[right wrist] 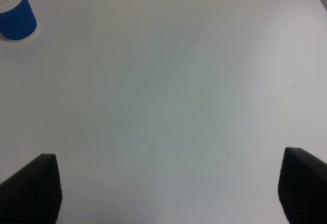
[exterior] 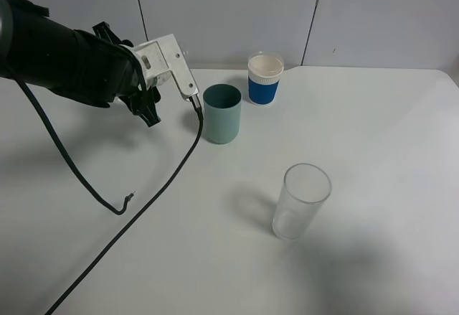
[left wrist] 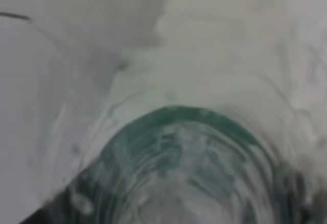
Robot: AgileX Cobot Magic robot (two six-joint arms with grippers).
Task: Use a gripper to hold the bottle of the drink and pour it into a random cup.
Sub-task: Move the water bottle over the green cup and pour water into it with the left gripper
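**Tool state.** The left gripper [exterior: 140, 80] has its jaws closed. The left wrist view is filled by blurred, ribbed clear plastic with a dark green band, which I judge to be the bottle [left wrist: 179, 152], clamped very close to the lens. In the high view the bottle cannot be made out behind the tool's body. The right gripper [right wrist: 168, 188] stands wide apart with nothing between its fingers.

**Layout.** The teal cup [exterior: 222, 114] stands upright just ahead of the left jaw tips. Whether they touch its rim cannot be told. The white-and-blue cup [exterior: 265, 80] sits beyond it, and the clear glass [exterior: 300, 201] is well apart from the tool.

**Risks.**
- The bottle mouth's position over the cup cannot be confirmed. If it is short of the rim, liquid lands on the table [exterior: 373, 128].
- The jaw tips sit at rim height, so further tilting could tip the cup.
- The black cable [exterior: 168, 175] trails just beside the cup and could drag it when the arm moves.
- Whether the bottle is capped cannot be told.
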